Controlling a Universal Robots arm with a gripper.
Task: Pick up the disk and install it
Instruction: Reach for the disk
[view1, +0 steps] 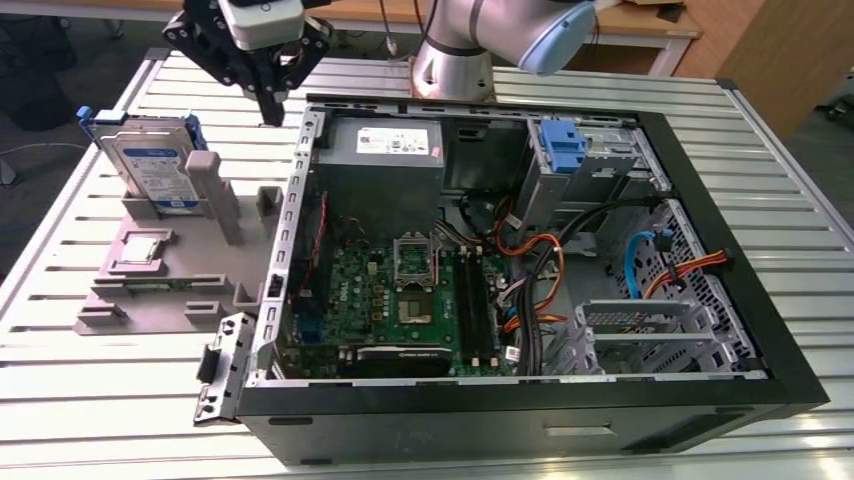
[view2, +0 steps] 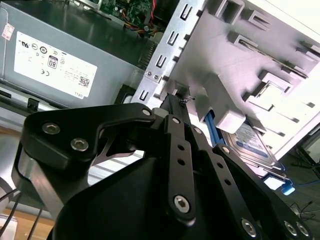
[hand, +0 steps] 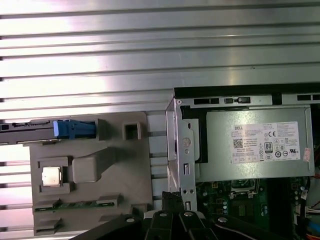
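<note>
Gripper (view1: 274, 112): hangs in the exterior view over the slatted table (view1: 80, 400), just outside the far corner of the case (view1: 534, 425), toward the exterior view's left. Points downward, fingers pressed together, nothing pinched between them. Sits between the disk (view1: 150, 170) and the power supply (view1: 380, 150), with its tips near the case's metal rim and apart from the disk. Shows in the second wrist view as black linkages narrowing to closed tips beside that rim.

Disk: stands upright on edge in a slot of the grey holder (view1: 147, 295), on the table to the exterior view's left of the case. Wears a blue carrier around its silver body, with the white-and-blue label turned toward the exterior camera. Rests free of the gripper, not yet lifted, well apart from the drive cage (view1: 627, 150). Appears edge-on in the first wrist view, as a thin dark strip with the carrier's blue end at the holder's border.

Holder: lies flat on the table, just beside the case's side wall. Carries a square silver chip (view1: 140, 250) in a recess and grey posts next to the disk.

Case: lies on its side, open on top. Holds a green motherboard (view1: 400, 290), the power supply in the far corner, a blue ribbed tab (view1: 567, 150) on the cage, plus orange and blue cables.

Arm base (view1: 454, 60): stands on the table behind the case.
</note>
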